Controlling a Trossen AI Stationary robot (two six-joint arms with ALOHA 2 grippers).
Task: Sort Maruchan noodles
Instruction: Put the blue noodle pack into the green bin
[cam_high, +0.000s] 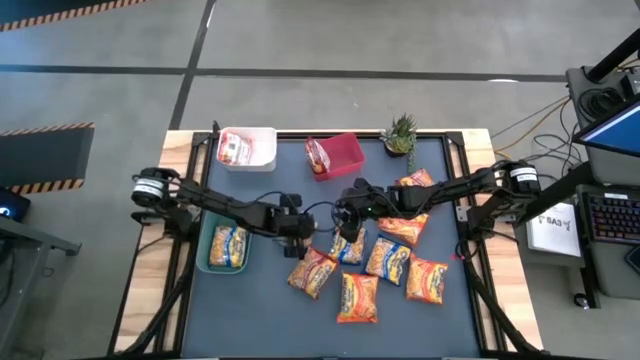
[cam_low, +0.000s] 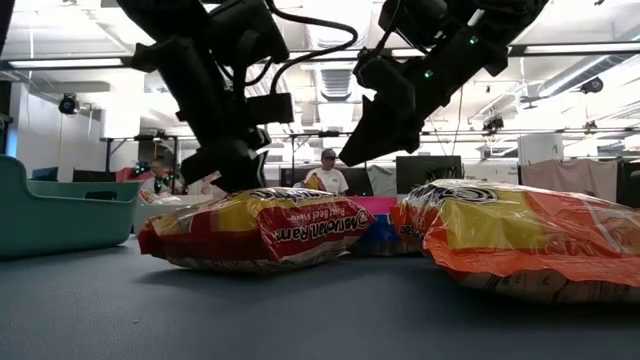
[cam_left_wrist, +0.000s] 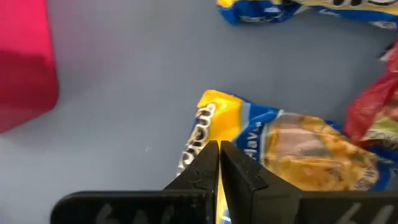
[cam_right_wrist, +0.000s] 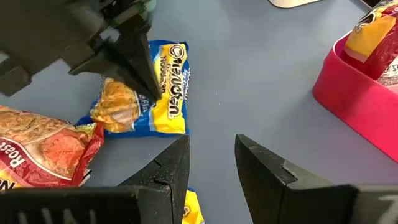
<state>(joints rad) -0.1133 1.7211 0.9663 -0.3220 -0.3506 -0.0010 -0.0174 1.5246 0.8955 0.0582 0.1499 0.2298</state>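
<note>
Left gripper (cam_high: 300, 232): fingers pressed together, pinching the edge of a yellow-blue packet (cam_left_wrist: 280, 140); at table centre.
Right gripper (cam_high: 345, 215): fingers (cam_right_wrist: 264, 171) parted with a bare gap, holding nothing; poised at table centre, just right of the left gripper, above the table surface (cam_right_wrist: 249, 93) beside the same yellow-blue packet.
Yellow-blue packet at the grippers: pinched at its edge by the left gripper; touching a red packet (cam_high: 312, 272) on its near-left side.
Loose packets on the table: eight; cluster from centre to right, namely one red, three yellow-blue (cam_high: 388, 258), four orange (cam_high: 358, 298).
Orange packets: one near centre, one near right (cam_high: 427, 281), one right of centre under the right arm (cam_high: 402, 228), one farther right near the plant (cam_high: 416, 180).
White bin (cam_high: 262, 135), far left: one packet inside, colour reddish.
Red bin (cam_high: 345, 155), far centre: one packet standing at its left end.
Green bin (cam_high: 207, 245), left side: one yellow-blue packet lying flat inside.
Potted plant (cam_high: 400, 132): one, far right of the red bin.
People: seated figures in the room beyond the table, low view.
</note>
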